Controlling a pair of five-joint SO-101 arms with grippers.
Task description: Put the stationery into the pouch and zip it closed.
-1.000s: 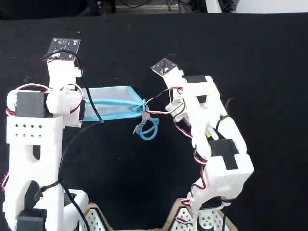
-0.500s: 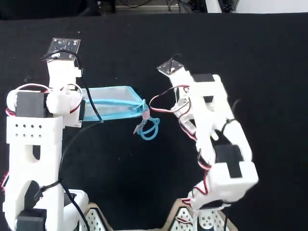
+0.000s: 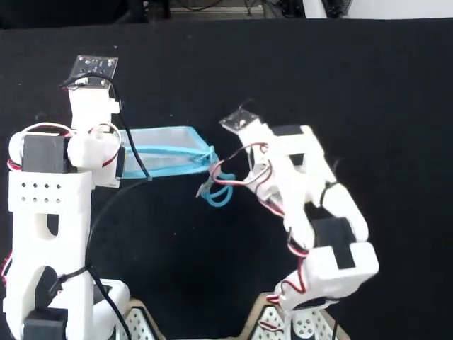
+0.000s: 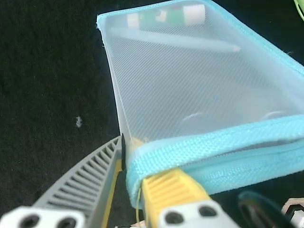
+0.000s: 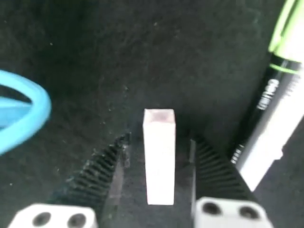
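Right wrist view puts the right pincer point(image 5: 156, 142) low over the black surface point(image 5: 142, 47), its jaws apart with one on each side of a small white eraser point(image 5: 159, 156) that lies flat between them. A gap shows on both sides, so nothing is gripped yet. The straddle looks like the set-up for a pinch across the eraser's narrow width. Just beside it lies a marker point(image 5: 266, 123) with a green cap, apart from the eraser and outside the jaws, so it seems to be a later pick. A blue cord loop point(image 5: 28, 111) lies on the other side; it is the pull at the pouch's zip end.

On the left wrist view, the left pincer point(image 4: 129, 159) is clamped on a corner of the pouch point(image 4: 190, 90), at the blue zip band. It probably pins the soft bag so that it will not slide while things are pushed in. A pen point(image 4: 175, 40) and a green-and-white tube point(image 4: 166, 14) already lie inside.

From above, the pouch point(image 3: 166, 145) lies in the left half of the surface, with the loop point(image 3: 218, 191) toward the middle. How far the zip stands open I cannot tell.
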